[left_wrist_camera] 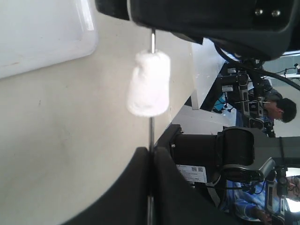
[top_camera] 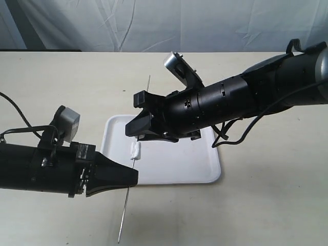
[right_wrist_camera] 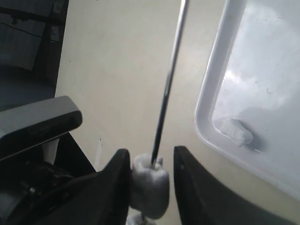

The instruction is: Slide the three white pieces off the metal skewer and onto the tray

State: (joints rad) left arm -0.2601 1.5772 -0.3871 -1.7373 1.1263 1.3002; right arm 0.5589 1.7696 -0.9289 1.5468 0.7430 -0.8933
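Cream tabletop (top_camera: 61, 77) bears the tray (top_camera: 184, 164), pale curtain (top_camera: 154, 23) behind.

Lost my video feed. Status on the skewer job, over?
Left gripper shut on metal skewer. Right gripper part shut, astride a white piece on it. One piece lies in tray. Nothing seen in the way.

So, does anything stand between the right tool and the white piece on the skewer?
Nothing visible does. The right tool has one finger on each side of the white piece, and the skewer beyond the piece is bare up to the picture's edge.
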